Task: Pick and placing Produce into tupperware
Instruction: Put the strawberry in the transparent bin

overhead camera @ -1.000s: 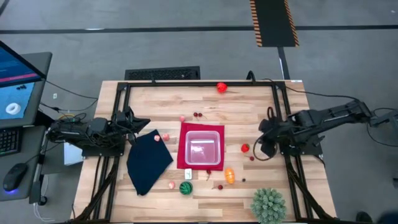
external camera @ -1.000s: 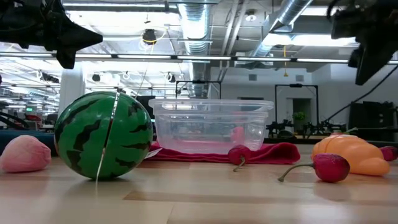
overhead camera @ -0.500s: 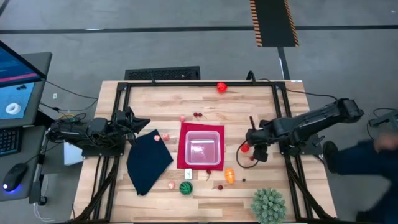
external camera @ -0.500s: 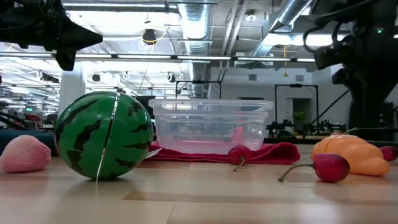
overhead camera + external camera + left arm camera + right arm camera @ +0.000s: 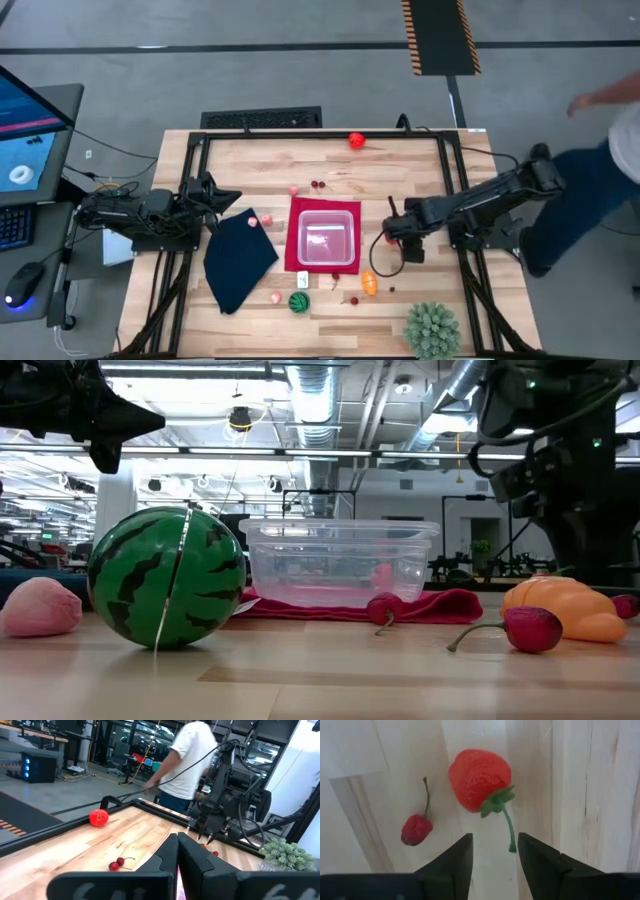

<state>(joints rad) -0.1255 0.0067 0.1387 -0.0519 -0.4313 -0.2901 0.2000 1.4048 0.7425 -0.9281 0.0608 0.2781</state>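
Clear tupperware point(image 5: 324, 240) is seen without produce inside; every piece lies on the bench point(image 5: 250, 165). Right pincer point(image 5: 492, 854), fingers apart, is poised over a strawberry point(image 5: 480, 780) beside the container. Left pincer point(image 5: 177, 851), fingers together, is parked at the left edge.

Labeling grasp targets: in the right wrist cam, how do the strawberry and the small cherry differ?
The strawberry is bigger and bright red; the cherry is small and darker red. The strawberry has a green leafy cap and green stem; the cherry has a thin dark stem. The strawberry lies ahead of the right hand; the cherry sits off to one side. Both rest on wood.
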